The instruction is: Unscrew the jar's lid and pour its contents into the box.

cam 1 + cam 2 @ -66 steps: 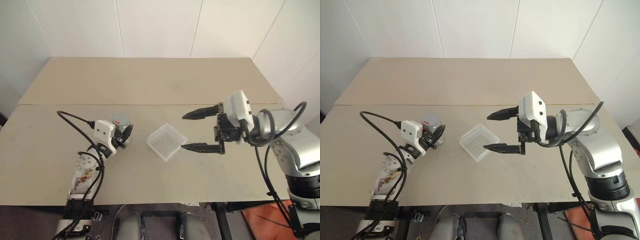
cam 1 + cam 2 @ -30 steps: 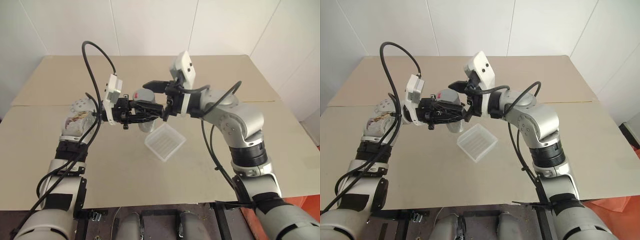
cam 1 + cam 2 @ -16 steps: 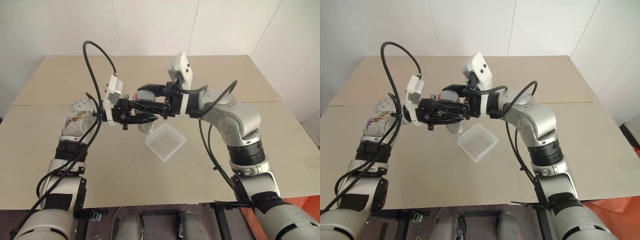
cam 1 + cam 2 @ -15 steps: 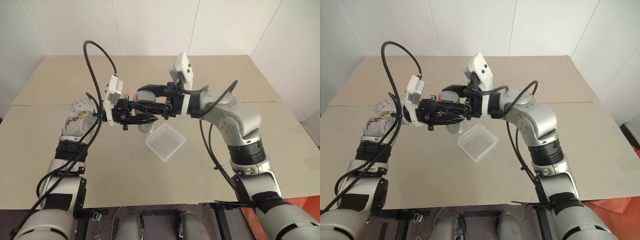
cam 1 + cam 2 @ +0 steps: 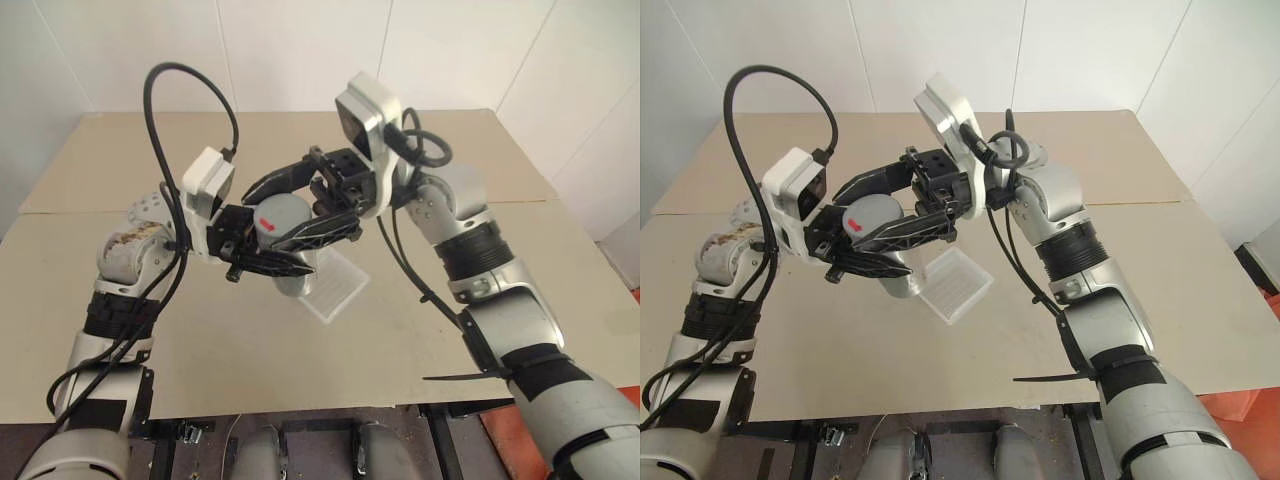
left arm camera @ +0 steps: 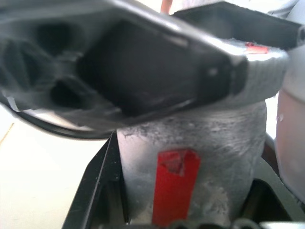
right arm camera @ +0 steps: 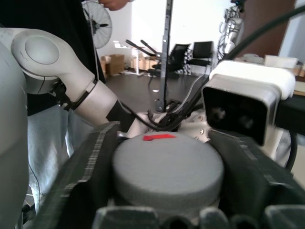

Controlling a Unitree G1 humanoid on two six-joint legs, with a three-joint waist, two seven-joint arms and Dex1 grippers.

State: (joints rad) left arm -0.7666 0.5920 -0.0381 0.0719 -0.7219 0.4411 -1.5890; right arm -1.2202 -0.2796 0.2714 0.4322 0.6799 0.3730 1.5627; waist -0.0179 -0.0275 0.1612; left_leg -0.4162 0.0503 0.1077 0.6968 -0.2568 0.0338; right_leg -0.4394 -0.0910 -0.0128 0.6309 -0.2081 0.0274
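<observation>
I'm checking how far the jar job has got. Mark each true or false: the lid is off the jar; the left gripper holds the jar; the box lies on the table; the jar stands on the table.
1. The lid is off the jar. False: it sits on top.
2. The left gripper holds the jar. True.
3. The box lies on the table. True.
4. The jar stands on the table. False: it is held in the air, the right gripper straddling the lid.

both grippers crowd the raised jar above the box; bare table lies open on either side
</observation>
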